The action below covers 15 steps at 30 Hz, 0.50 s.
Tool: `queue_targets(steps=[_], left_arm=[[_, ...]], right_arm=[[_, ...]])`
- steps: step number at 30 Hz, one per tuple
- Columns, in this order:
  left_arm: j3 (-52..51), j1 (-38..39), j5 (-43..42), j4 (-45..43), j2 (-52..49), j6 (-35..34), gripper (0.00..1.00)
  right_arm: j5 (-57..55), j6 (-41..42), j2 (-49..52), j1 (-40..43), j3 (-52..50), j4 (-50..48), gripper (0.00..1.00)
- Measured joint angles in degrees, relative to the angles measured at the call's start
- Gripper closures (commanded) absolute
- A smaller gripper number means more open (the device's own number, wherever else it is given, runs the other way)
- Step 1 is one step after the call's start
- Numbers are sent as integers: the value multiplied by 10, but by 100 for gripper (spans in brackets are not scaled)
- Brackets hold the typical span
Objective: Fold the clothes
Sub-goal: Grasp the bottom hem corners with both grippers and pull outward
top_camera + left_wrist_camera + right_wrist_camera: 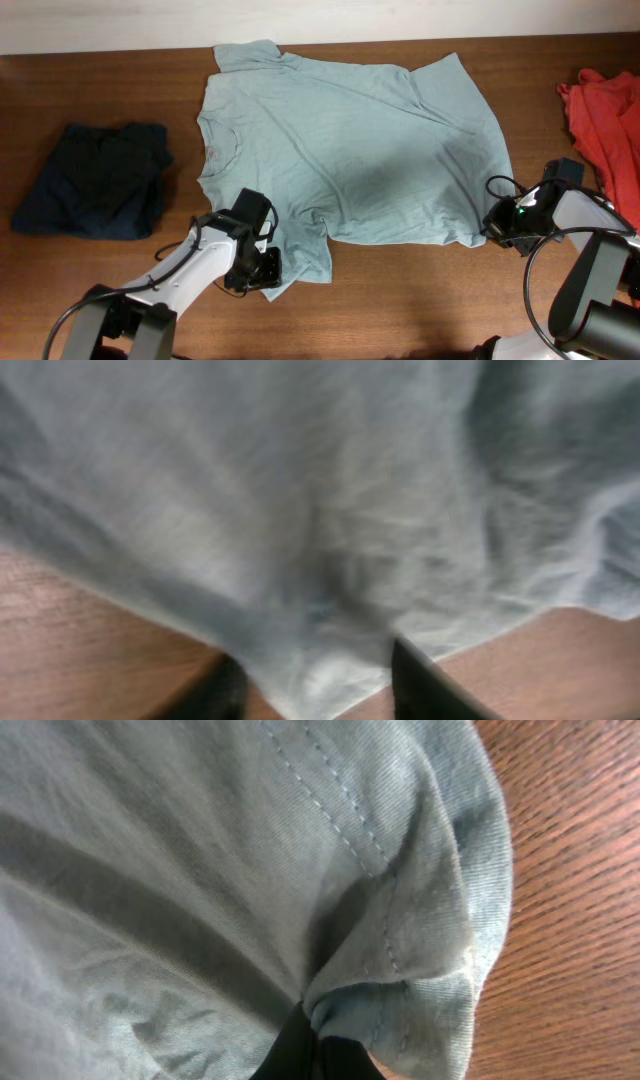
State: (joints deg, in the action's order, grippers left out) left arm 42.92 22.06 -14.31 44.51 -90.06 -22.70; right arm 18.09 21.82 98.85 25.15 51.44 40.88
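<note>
The grey-blue T-shirt (350, 150) lies flat on the counter (400, 310), my right claw (497, 228) clenched on its hem corner, my left claw (262, 270) parted astride the sleeve, so lifting now may drop that side.

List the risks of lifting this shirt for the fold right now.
1. The left jaws stand apart around the sleeve, so a lift now might raise only the right side and skew the T-shirt.
2. The right jaws pinch just a small bunched hem corner; it may slip out.
</note>
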Motion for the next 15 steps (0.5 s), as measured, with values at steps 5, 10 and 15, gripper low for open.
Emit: queue_targets(steps=[5, 10, 15], left_arm=[[-20, 0, -11, -2, 6, -19, 99], [-35, -32, -12, 93, 21, -20, 99], [-37, -100, 11, 158, 124, -20, 99]], right_arm=[[0, -9, 0, 0, 0, 4, 95], [-30, -13, 2, 0, 9, 32, 95], [-78, -16, 7, 0, 23, 57, 87]])
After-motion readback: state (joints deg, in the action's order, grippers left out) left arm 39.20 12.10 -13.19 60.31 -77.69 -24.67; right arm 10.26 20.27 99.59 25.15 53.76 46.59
